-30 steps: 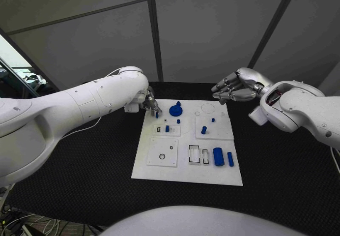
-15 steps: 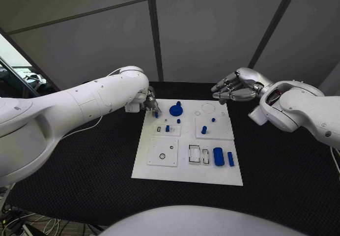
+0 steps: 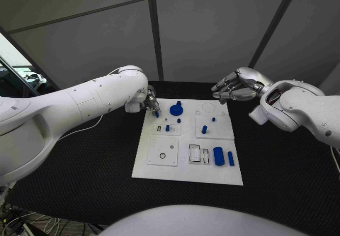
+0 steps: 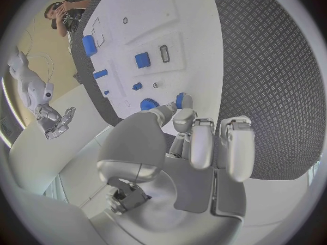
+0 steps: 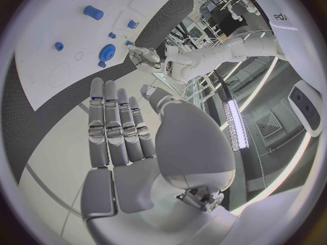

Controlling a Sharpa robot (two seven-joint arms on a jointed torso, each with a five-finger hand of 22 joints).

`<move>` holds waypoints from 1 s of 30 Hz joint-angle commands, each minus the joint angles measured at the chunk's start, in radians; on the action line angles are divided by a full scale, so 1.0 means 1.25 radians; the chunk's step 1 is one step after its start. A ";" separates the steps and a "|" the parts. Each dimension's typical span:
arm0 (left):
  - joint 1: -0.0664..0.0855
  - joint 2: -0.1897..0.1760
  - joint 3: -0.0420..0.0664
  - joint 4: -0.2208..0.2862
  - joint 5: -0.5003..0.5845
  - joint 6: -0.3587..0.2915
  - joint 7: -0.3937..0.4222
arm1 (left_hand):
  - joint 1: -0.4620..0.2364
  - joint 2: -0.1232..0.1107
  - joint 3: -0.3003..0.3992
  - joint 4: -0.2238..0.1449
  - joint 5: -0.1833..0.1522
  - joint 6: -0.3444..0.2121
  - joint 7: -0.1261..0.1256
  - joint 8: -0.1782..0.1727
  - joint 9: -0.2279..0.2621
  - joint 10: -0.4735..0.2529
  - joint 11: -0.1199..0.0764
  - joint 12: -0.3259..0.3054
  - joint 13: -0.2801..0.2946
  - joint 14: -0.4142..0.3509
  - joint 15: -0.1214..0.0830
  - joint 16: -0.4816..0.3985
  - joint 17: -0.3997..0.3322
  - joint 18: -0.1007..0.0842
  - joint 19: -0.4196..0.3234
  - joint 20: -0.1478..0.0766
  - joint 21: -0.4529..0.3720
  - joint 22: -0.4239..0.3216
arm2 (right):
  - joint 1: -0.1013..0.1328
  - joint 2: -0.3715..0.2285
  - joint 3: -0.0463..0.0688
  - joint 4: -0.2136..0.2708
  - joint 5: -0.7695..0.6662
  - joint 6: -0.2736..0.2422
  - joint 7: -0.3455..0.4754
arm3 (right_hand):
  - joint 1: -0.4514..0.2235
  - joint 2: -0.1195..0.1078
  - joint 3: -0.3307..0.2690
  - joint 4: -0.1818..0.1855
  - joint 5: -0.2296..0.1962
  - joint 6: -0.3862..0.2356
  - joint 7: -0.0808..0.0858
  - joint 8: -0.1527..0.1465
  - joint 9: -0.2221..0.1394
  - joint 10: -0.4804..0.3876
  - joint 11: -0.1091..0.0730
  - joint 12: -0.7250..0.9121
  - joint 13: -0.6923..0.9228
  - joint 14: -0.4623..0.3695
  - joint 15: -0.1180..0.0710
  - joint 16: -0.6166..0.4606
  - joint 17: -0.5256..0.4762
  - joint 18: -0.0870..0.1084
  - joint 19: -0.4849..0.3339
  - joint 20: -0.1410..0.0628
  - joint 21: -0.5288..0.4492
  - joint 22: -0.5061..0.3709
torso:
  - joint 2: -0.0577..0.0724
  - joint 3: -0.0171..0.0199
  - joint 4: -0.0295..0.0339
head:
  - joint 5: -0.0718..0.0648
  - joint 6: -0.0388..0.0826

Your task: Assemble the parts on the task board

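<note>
Fingertips of the left hand [image 3: 149, 102] pinch a small blue part [image 4: 180, 100] over the task board [image 3: 185, 169] at its far left corner. It looks light, rigid and slick, best held across its sides. The right hand [image 3: 236, 86] hovers beyond the board's far edge, fingers apart, holding nothing.

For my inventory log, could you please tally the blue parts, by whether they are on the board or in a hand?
Blue parts on the task board: 7
Blue part in the left hand: 1
Total: 8
</note>
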 commanded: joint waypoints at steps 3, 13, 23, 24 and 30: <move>0.001 -0.035 0.002 0.044 0.035 -0.051 0.014 | -0.029 -0.006 0.086 -0.060 0.002 -0.009 -0.001 0.012 0.009 0.004 -0.002 -0.003 -0.001 0.054 -0.003 -0.004 0.101 -0.029 0.059 -0.003 0.001 0.156 | 0.002 0.000 0.001 -0.001 -0.001 0.006 0.004 | -0.001 0.006 0.000 -0.001 0.005 -0.001 -0.002 0.000 0.000 -0.005 -0.001 0.003 -0.001 -0.003 -0.003 -0.005 0.001 0.002 0.001 0.004 -0.006 -0.001 | -0.001 0.0004 0.0009 | -0.002 0.000; 0.002 -0.106 0.010 0.169 0.043 -0.121 0.010 | -0.040 -0.017 0.113 -0.069 -0.010 -0.012 -0.005 0.024 0.020 0.009 -0.006 -0.001 0.001 0.054 -0.007 -0.004 0.101 -0.028 0.057 -0.007 -0.003 0.151 | 0.002 -0.006 0.001 -0.009 -0.001 0.005 0.003 | -0.002 0.006 0.000 -0.001 0.005 -0.001 -0.002 0.000 0.000 -0.005 -0.001 0.004 -0.001 -0.003 -0.002 -0.005 0.002 0.002 0.002 0.004 -0.006 -0.001 | -0.001 0.0001 0.0075 | -0.004 0.000; -0.011 -0.179 0.010 0.304 0.018 -0.181 0.015 | -0.044 -0.043 0.152 -0.088 -0.009 -0.012 -0.010 0.040 0.033 0.020 -0.011 0.003 0.009 0.054 -0.011 -0.003 0.102 -0.028 0.057 -0.011 -0.003 0.152 | 0.002 -0.005 0.001 -0.014 -0.001 0.005 0.005 | -0.002 0.006 0.000 -0.001 0.005 -0.001 -0.002 0.000 0.000 -0.005 -0.001 0.004 -0.001 -0.003 -0.002 -0.005 0.002 0.002 0.002 0.004 -0.006 -0.001 | -0.001 0.0014 0.0065 | 0.001 -0.002; -0.015 -0.185 0.009 0.313 0.012 -0.187 0.016 | -0.045 -0.045 0.155 -0.088 -0.009 -0.011 -0.010 0.041 0.034 0.021 -0.011 0.004 0.009 0.054 -0.011 -0.003 0.102 -0.028 0.057 -0.011 -0.003 0.152 | 0.002 -0.005 0.001 -0.014 -0.001 0.005 0.005 | -0.002 0.006 0.000 -0.001 0.005 -0.001 -0.002 0.000 0.000 -0.005 -0.001 0.004 -0.001 -0.003 -0.002 -0.005 0.002 0.002 0.002 0.004 -0.006 -0.001 | -0.001 0.0013 0.0068 | 0.002 -0.002; -0.037 -0.206 0.008 0.358 -0.024 -0.220 0.019 | -0.046 -0.051 0.167 -0.091 -0.009 -0.010 -0.011 0.045 0.037 0.024 -0.012 0.005 0.012 0.054 -0.012 -0.003 0.102 -0.028 0.058 -0.012 -0.001 0.154 | 0.002 -0.004 0.001 -0.015 -0.002 0.004 0.006 | -0.002 0.006 0.000 -0.001 0.005 -0.001 -0.002 0.000 0.000 -0.005 -0.001 0.004 -0.001 -0.003 -0.002 -0.005 0.002 0.002 0.002 0.004 -0.006 -0.001 | 0.000 0.0005 0.0060 | 0.007 -0.003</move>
